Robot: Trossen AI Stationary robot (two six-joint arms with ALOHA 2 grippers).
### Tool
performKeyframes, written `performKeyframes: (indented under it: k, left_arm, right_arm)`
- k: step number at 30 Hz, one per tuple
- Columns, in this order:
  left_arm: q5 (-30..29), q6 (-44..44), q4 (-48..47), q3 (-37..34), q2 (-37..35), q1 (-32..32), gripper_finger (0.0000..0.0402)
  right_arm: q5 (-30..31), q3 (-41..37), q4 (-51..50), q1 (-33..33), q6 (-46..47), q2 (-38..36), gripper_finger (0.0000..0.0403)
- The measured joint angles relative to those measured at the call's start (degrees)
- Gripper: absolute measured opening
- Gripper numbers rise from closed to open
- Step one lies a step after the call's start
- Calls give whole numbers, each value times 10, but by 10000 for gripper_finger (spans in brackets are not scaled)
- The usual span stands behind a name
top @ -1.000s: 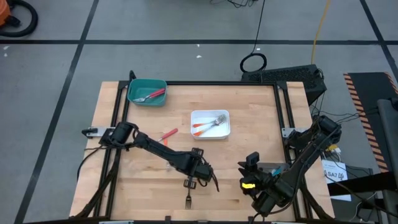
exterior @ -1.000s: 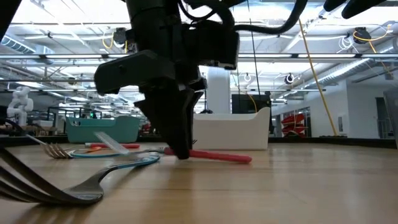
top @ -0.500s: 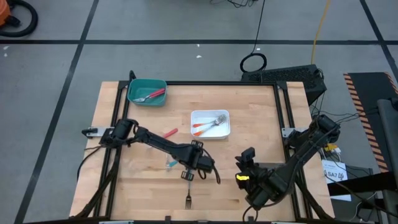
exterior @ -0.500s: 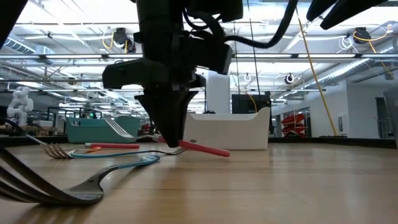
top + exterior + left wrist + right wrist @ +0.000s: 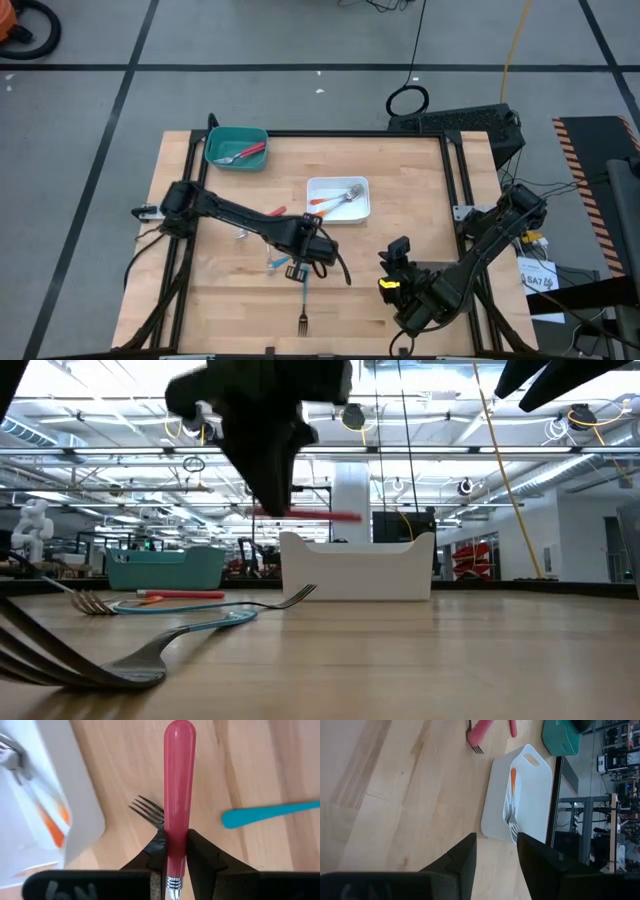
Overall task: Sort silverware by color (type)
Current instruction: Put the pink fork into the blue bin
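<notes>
On the wooden table (image 5: 400, 170), the teal tray (image 5: 236, 146) far left holds red forks and the white tray (image 5: 338, 199) orange ones. The left pincer (image 5: 173, 854) grips a red fork (image 5: 176, 795) above mid-table. Blue forks (image 5: 281, 263) remain loose nearby. The right pincer (image 5: 495, 851) waits open, near right.

left end effector (image 5: 303, 243) pinched closed mid-table, right end effector (image 5: 401, 262) parted, idle

Legible text is limited to one item. A white label (image 5: 541, 281) beside the right arm's base, off the counter edge, carries characters reading roughly "SA7". The remaining characters on it cannot be read.
</notes>
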Motion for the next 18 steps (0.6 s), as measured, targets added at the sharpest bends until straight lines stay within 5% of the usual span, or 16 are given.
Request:
performKeyframes:
  k: [18]
  left_arm:
    - [-37,28,-41,-30,-190,42,53]
  right_arm:
    - [-34,0,-1,11,45,0,134]
